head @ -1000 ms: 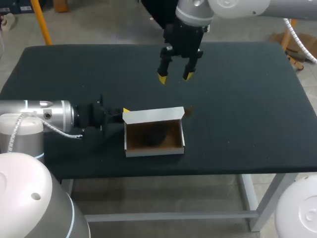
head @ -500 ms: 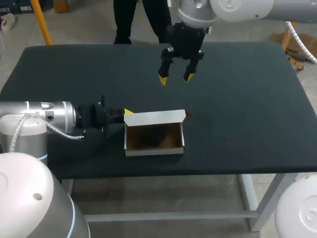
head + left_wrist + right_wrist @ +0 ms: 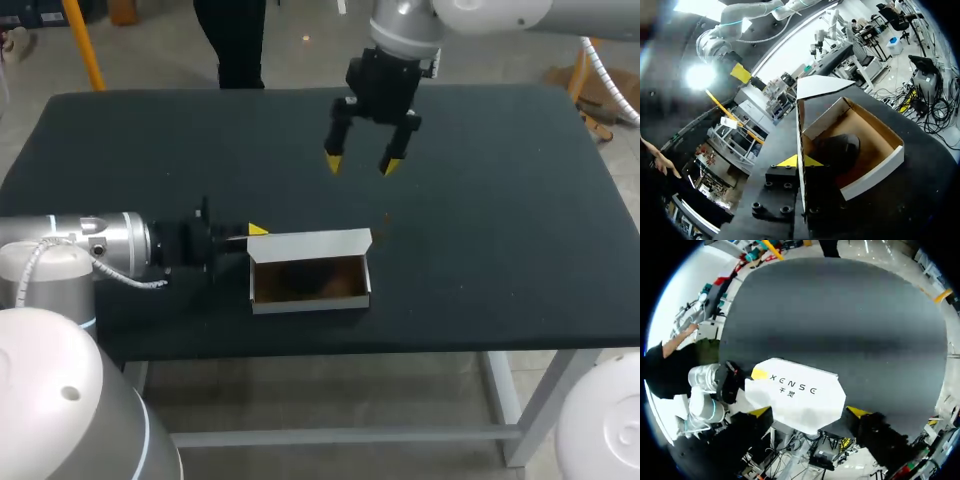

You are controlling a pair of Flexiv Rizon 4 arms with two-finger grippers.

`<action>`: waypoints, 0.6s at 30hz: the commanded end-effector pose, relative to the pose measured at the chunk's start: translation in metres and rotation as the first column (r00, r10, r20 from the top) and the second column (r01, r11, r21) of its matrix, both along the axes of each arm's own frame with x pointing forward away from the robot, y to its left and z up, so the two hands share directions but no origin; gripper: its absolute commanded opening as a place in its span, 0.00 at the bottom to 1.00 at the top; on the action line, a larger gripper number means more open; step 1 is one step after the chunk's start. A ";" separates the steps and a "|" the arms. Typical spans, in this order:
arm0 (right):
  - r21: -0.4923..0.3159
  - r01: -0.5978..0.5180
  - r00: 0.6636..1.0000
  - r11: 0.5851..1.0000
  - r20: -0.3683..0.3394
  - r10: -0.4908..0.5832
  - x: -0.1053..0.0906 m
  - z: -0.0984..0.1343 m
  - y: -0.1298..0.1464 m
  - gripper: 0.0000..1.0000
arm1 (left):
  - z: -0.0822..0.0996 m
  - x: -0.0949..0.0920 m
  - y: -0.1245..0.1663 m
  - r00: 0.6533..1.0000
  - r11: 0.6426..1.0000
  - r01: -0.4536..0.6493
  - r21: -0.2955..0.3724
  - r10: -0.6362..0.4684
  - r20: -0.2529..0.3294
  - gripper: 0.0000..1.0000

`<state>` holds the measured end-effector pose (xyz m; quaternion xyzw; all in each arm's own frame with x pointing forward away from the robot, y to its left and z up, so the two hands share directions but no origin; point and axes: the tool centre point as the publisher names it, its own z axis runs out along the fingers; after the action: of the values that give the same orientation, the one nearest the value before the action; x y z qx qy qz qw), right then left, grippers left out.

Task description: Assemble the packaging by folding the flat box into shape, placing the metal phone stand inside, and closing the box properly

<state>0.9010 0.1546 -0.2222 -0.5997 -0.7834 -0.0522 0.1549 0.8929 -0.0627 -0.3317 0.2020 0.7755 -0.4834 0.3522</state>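
**Black table, box open, lid left to fold**

The black table [image 3: 500, 230] carries one white box [image 3: 310, 300], near its front edge and about mid-width. The box lies with its long axis across the table, parallel to that front edge, and its brown inside faces up. The lid [image 3: 310, 242] rises from the far long wall and leans a little over the opening. Inside, toward the left arm's end, sits a dark rounded shape that I take to be the phone stand [image 3: 837, 150].

The left gripper [image 3: 800, 161] is at the box's left end. In the left wrist view the raised lid runs between its two yellow tips, which press it from either side, so it is clamped on the cardboard. The right gripper [image 3: 361, 164] hangs above the table behind the box, well apart from it, with its fingers spread and nothing between them.

The box looks formed and loaded, so I judge that closing is the step in hand. The next move seems to call for the right gripper to drop behind the lid, push it forward and down, then tuck its front flap. The left gripper's hold steadies the box, but it may have to let go so the lid can seat.
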 end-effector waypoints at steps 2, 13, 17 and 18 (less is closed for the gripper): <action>-0.023 0.164 0.970 0.986 -0.179 -0.166 0.004 -0.006 -0.008 1.00 | -0.006 -0.006 -0.001 1.000 1.000 -0.009 0.001 0.009 0.027 0.00; -0.080 0.336 0.892 0.938 -0.293 -0.344 -0.009 -0.021 -0.015 1.00 | -0.010 -0.011 0.001 0.997 1.000 -0.004 0.004 0.004 0.078 0.00; -0.080 0.336 0.892 0.938 -0.293 -0.344 -0.009 -0.021 -0.015 1.00 | -0.012 -0.013 -0.001 0.995 1.000 0.008 0.007 -0.008 0.096 0.00; -0.080 0.336 0.892 0.938 -0.293 -0.344 -0.009 -0.021 -0.015 1.00 | -0.012 -0.013 -0.001 0.995 1.000 0.010 0.006 -0.011 0.098 0.00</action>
<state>0.8899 0.1386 -0.2442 -0.7324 -0.6330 0.0187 0.2501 0.8815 -0.0637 -0.3394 0.2299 0.7604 -0.4698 0.3849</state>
